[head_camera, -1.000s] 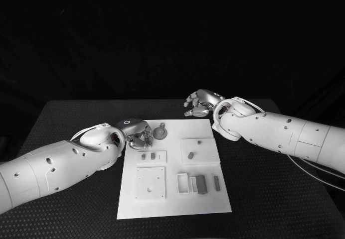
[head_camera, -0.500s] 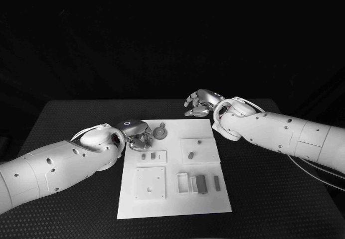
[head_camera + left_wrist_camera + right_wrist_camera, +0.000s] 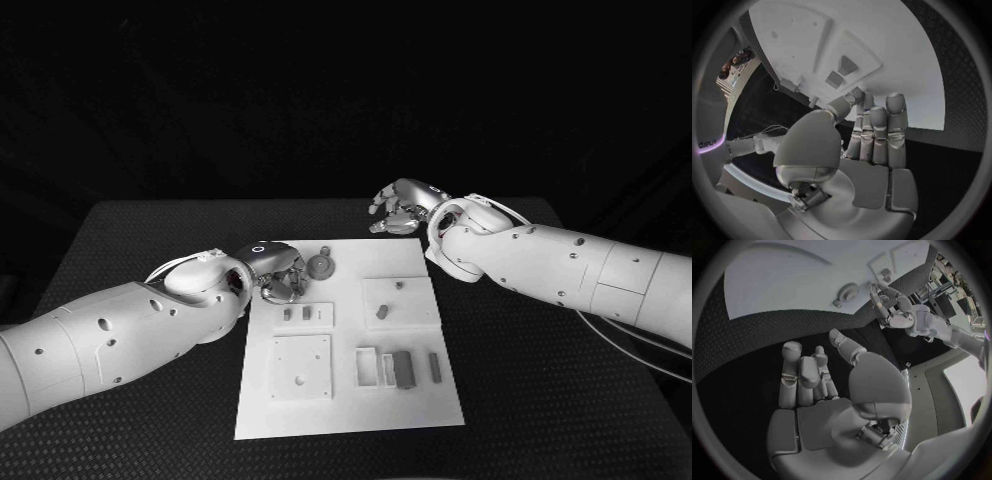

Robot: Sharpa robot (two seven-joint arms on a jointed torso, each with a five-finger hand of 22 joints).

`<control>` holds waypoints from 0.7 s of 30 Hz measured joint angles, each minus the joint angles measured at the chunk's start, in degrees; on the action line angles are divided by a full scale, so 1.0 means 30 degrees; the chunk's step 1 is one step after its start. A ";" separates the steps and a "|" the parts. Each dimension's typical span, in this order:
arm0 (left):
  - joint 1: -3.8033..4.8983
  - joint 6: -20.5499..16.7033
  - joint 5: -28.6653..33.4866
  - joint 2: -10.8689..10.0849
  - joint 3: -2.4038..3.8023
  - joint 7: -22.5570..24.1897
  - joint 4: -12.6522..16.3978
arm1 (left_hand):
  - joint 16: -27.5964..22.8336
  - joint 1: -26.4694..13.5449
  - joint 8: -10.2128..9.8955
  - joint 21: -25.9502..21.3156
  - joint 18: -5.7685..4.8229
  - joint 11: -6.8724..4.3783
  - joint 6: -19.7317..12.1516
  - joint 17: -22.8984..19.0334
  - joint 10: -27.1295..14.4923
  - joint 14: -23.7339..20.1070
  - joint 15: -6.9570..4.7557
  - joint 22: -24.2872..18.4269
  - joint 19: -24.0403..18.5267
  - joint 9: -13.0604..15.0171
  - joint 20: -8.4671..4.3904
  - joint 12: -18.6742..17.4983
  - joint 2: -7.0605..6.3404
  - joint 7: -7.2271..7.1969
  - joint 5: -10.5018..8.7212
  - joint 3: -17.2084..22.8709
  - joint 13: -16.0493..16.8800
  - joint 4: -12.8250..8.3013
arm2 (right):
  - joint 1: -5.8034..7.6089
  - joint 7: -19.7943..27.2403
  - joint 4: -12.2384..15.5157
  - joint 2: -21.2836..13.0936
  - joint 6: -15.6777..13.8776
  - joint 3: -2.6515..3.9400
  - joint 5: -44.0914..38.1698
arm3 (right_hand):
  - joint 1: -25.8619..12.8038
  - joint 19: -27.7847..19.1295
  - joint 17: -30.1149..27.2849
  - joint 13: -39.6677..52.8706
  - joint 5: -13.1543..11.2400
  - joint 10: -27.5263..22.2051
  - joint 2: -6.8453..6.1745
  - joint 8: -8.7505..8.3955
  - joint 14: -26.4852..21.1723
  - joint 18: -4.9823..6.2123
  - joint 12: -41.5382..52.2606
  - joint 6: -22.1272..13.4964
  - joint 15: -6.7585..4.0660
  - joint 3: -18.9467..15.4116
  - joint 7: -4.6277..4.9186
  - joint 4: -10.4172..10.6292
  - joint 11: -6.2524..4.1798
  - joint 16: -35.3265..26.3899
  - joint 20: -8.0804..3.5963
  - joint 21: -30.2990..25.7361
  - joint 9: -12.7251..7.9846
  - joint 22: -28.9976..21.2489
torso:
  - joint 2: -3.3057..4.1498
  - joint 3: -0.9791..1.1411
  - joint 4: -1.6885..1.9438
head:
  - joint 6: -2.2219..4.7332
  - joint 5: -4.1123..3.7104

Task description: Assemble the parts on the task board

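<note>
The white task board lies in the middle of the table. A round grey part rests near its far edge. My left hand hovers at the board's far left edge, just beside that round part, holding nothing. In the left wrist view its fingers are stretched out side by side toward the task board and two small grey parts. My right hand hangs over the black table past the board's far right corner, its fingers loosely bent and empty.
Two small pieces stand in a raised plate on the board's left; another piece sits in the plate to the right. A square plate and several upright pieces fill the near half. The right wrist view shows the left hand beside the round part.
My left hand has edged slightly toward the board and the round part. The right arm and the parts have stayed still.
</note>
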 measured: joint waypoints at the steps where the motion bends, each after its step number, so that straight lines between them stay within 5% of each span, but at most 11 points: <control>1: 0.0012 -0.0001 -0.0004 0.0014 -0.0021 0.0010 -0.0015 | 0.0000 0.0000 0.0000 0.0000 0.0001 0.0000 0.0000 0.0000 0.0000 0.0000 0.0000 0.0000 0.0000 0.0001 0.0000 0.0000 0.0000 0.0000 -0.0001 -0.0001 -0.0010 0.0000 | 0.0000 0.0000 0.0000 0.0002 0.0000 0.0000 0.0000 | 0.0000 0.0000 0.0000 0.0000 0.0000 0.0000 0.0000 0.0000 0.0000 -0.0001 0.0000 0.0000 0.0000 0.0018 0.0000 0.0018 0.0000 0.0000 0.0001 0.0000 0.0000 0.0001 | 0.0002 -0.0002 0.0000 | -0.0002 0.0000; 21: 0.0139 0.0408 -0.0489 0.0288 -0.0348 -0.0271 -0.0229 | 0.0007 0.0236 0.0074 0.0077 -0.0065 -0.0068 0.0052 0.0075 0.0067 0.0033 0.0032 0.0014 0.0029 -0.0001 0.0036 0.0018 0.0170 -0.0050 -0.0002 -0.0001 0.0012 -0.0003 | 0.0000 0.0007 -0.0015 0.0022 0.0000 0.0000 0.0010 | 0.0000 -0.0075 -0.0003 0.0002 0.0000 0.0000 0.0000 0.0000 0.0001 -0.0004 -0.0012 -0.0009 -0.0001 0.0019 -0.0009 0.0019 0.0000 0.0000 -0.0001 -0.0073 0.0000 0.0000 | 0.0007 0.0011 -0.0016 | -0.0092 -0.0075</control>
